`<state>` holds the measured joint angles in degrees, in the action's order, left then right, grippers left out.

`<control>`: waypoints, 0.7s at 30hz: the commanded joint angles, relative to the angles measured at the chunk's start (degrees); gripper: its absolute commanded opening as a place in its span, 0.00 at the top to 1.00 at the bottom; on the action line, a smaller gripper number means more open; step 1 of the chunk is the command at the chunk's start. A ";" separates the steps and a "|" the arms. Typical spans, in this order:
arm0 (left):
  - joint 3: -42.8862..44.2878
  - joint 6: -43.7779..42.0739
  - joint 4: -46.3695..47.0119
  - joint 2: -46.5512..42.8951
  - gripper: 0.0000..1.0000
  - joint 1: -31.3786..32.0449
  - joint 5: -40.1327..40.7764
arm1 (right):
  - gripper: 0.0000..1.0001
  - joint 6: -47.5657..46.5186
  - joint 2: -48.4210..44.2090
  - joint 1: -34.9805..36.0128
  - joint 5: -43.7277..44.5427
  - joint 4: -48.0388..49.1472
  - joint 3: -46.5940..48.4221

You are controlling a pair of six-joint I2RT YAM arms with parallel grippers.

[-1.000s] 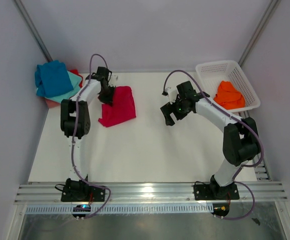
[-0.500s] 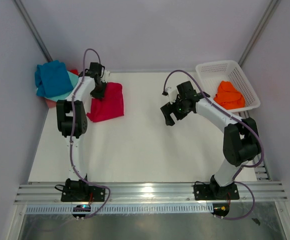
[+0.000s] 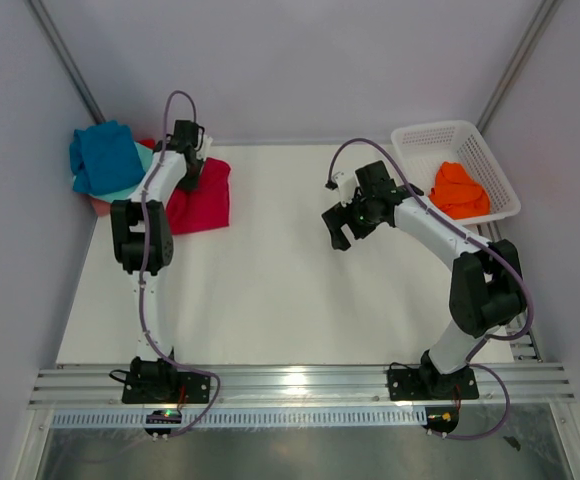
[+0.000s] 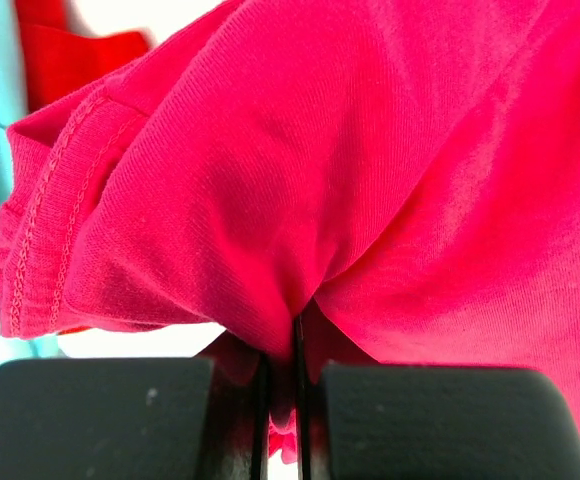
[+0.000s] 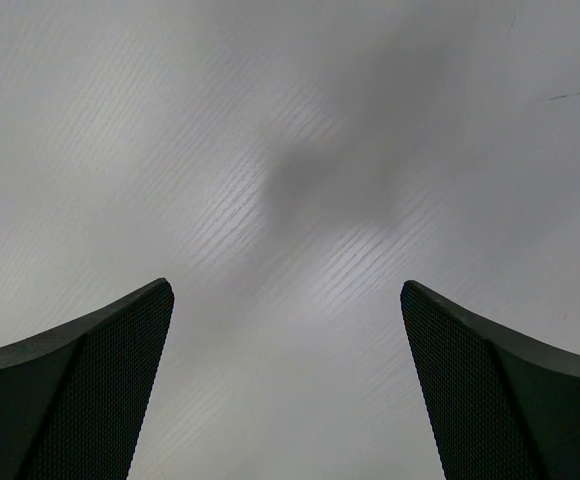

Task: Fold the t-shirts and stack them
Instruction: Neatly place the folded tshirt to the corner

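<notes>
The left gripper (image 3: 191,172) sits at the upper left of the overhead view. Its fingers are pinched tight on a fold of the crimson t-shirt (image 3: 206,202). In the left wrist view the cloth (image 4: 370,180) is squeezed in the narrow slit between the two pads, with a stitched hem at the left of the frame.

The shirt is held folded near the table's (image 3: 290,290) far edge, just beside the pile against the left wall. That pile has a blue tee (image 3: 105,155) on top of a teal tee (image 3: 142,167). The arm hides whether shirt and pile touch.

The right gripper (image 3: 335,228) hangs right of centre with its jaws spread wide on nothing. Its wrist view shows only white surface between the fingers (image 5: 100,380). The basket (image 3: 440,130) holding the orange tee (image 3: 460,190) fills the upper right corner. Broad white tabletop stretches between the grippers and down to the bottom rail.
</notes>
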<state>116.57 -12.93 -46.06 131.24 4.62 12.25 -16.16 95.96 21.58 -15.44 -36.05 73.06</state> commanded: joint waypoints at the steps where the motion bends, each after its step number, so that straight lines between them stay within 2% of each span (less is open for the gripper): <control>1: 2.52 -2.63 4.49 0.86 1.00 -1.98 4.70 | 0.01 -0.01 -2.62 0.13 -0.20 0.19 0.07; 14: 7.00 -10.88 12.48 5.87 1.00 -4.27 12.44 | 0.01 -0.01 -2.80 0.13 0.50 0.11 0.24; 21: 9.19 -13.61 14.51 6.13 1.00 -4.27 13.50 | 0.01 -0.10 -2.18 0.13 0.68 0.28 0.16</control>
<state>122.08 -24.18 -36.27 138.28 0.71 23.07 -16.16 95.81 21.58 -15.38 -36.05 73.06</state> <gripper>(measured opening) 0.044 0.994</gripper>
